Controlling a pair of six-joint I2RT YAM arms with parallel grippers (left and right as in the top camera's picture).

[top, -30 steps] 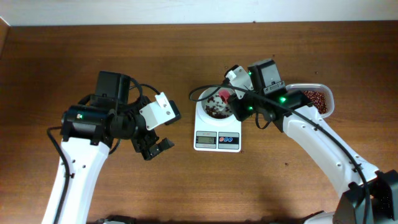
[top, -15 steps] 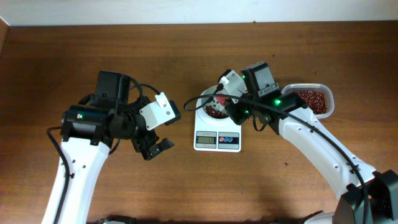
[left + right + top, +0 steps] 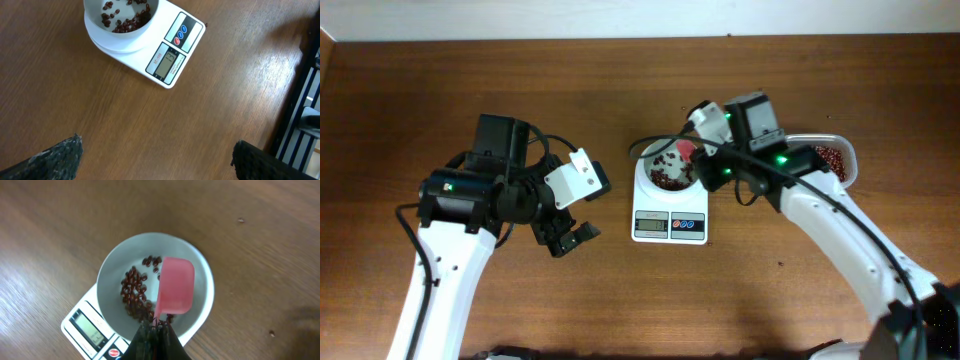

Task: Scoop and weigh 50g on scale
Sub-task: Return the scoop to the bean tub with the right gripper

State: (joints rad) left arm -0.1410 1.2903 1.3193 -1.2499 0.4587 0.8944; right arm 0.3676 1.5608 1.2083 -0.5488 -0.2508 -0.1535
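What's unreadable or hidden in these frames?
Display reading: digits too small, overhead view.
Tub: overhead, partly hidden by right arm; absent from wrist views.
Left fingers: left wrist, cut off by bottom edge.
Scoop handle: right wrist, buried in the jaws.

A clear tub of red beans rests on the brown wooden table; a pale strip borders it.

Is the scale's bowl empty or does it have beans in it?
Partly filled: red beans lie scattered across the bowl floor on the scale, white bottom showing between them.
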